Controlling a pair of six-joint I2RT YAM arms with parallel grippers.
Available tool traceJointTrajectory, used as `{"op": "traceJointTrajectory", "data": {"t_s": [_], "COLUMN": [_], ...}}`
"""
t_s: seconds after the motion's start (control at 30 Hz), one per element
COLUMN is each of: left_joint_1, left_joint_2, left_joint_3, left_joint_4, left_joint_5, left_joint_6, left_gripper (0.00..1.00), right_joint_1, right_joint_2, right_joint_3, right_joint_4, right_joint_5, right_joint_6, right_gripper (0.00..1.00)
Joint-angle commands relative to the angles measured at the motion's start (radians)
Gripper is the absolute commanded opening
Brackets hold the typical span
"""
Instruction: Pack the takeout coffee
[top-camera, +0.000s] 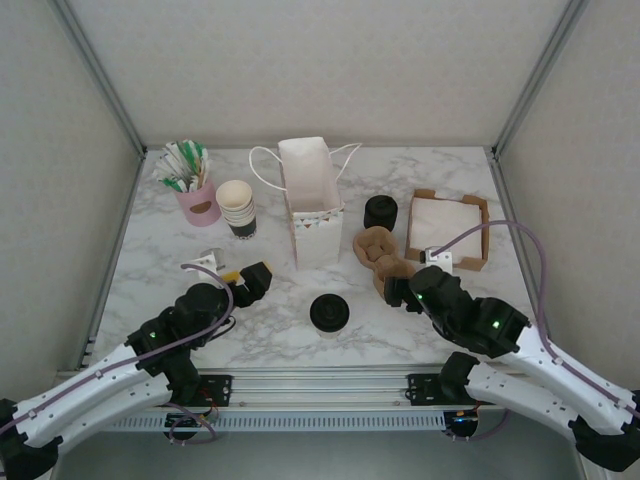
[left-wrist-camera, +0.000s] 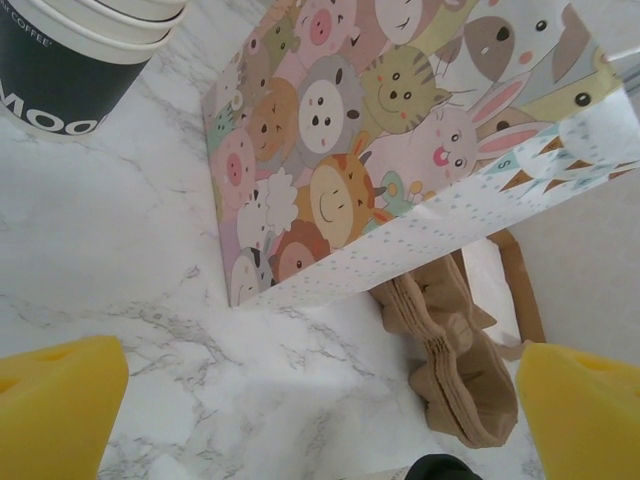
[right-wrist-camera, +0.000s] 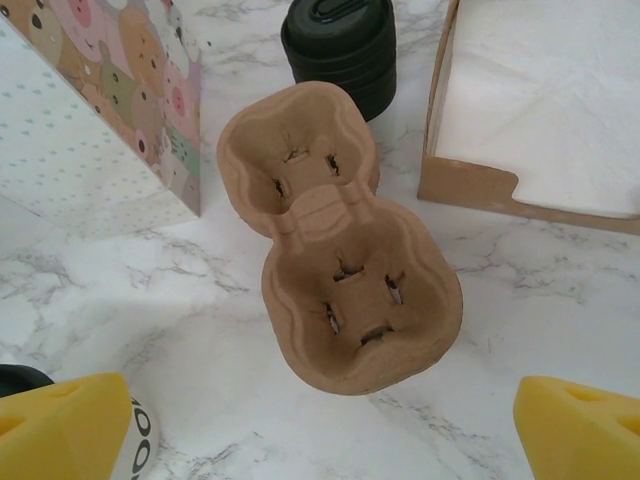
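Evidently the packing has not begun: the takeout coffee (top-camera: 329, 312) stands upright on the marble worktop (top-camera: 270, 335), between the two arms and just in front of the paper bag (top-camera: 312, 205), apart from everything else; the bag stands upright with its mouth open to the top; the brown pulp cup carrier (top-camera: 382, 255) lies beside the bag on the right, both its wells empty, with a black cylinder (top-camera: 380, 212) and a box of napkins (top-camera: 447, 228) behind it.

The left tool (top-camera: 245, 272) hangs high near the bag's front corner, its yellow pads (left-wrist-camera: 55, 400) spread wide and nothing between them; the right tool (top-camera: 400, 290) hovers over the near end of the carrier, its jaws likewise fully apart and empty.

So the step in hand looks like the approach before a first grasp; the right tool seems aimed at the carrier, the coffee is claimed by neither. Next, I judge, one tool must come down around the cup below its lid, close gently enough not to crush it, and keep it upright on the way to a carrier well or the bag; the bag may need steadying by the other arm.
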Motion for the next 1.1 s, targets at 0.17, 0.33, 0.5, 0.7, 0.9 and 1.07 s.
{"op": "traceJointTrajectory", "data": {"t_s": [0.17,0.33,0.5,0.7,0.9,1.07], "left_joint_1": [-0.004,-0.004,-0.004,-0.004,-0.002,0.012], "left_joint_2": [0.016,0.048,0.122,0.241,0.262,0.226], "left_joint_3": [0.016,0.020,0.044,0.131,0.244,0.315], "left_joint_4": [0.035,0.053,0.062,0.024,-0.034,-0.078], "left_joint_5": [-0.022,-0.017,-0.026,-0.041,-0.110,-0.135], "left_joint_6": [0.015,0.026,0.004,0.025,0.144,0.227], "left_gripper": [1.00,1.00,1.00,1.00,1.00,1.00], "right_joint_1": [-0.014,-0.042,-0.101,-0.159,-0.251,-0.297], "right_joint_2": [0.075,0.130,0.175,0.254,0.299,0.296], "right_joint_3": [0.022,0.039,0.052,0.096,0.153,0.184], "right_joint_4": [0.019,0.022,0.042,0.039,0.036,0.069], "right_joint_5": [-0.026,-0.078,-0.175,-0.270,-0.390,-0.447], "right_joint_6": [-0.005,-0.010,-0.024,-0.043,-0.059,-0.080], "right_gripper": [0.99,0.99,0.99,0.99,0.99,0.99]}}
